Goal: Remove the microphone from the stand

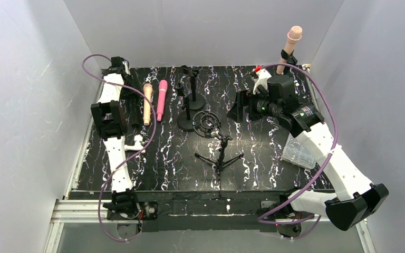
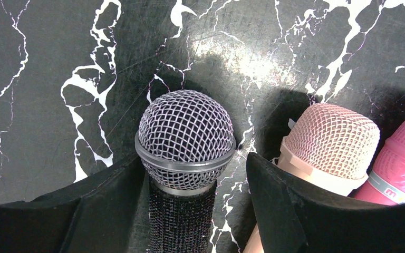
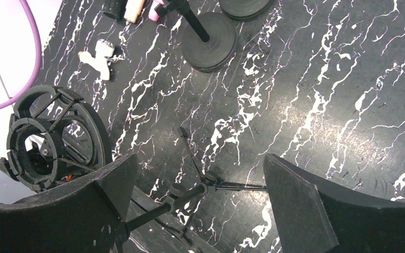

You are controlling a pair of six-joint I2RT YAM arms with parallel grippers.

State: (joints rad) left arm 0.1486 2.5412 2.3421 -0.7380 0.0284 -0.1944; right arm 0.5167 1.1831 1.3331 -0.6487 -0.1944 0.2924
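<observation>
Top camera sits high behind the arm bases, looking down over the whole marble table [image 1: 274, 153]. Left wrist camera is right down low, aimed steeply down, tight on the black microphone [image 2: 331, 139]. Right wrist camera rides higher, angled down toward the left half, catching the tripod stand [image 3: 200, 184] and round-base stand [image 3: 209, 34]. The top view shows all three too.

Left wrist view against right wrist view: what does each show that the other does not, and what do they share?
Only left wrist: mesh heads of the black microphone, peach microphone and pink microphone, close up. Only right wrist: shock mount, tripod stand, round stand base. Both: the marbled table and a gripper's open black fingers.
</observation>
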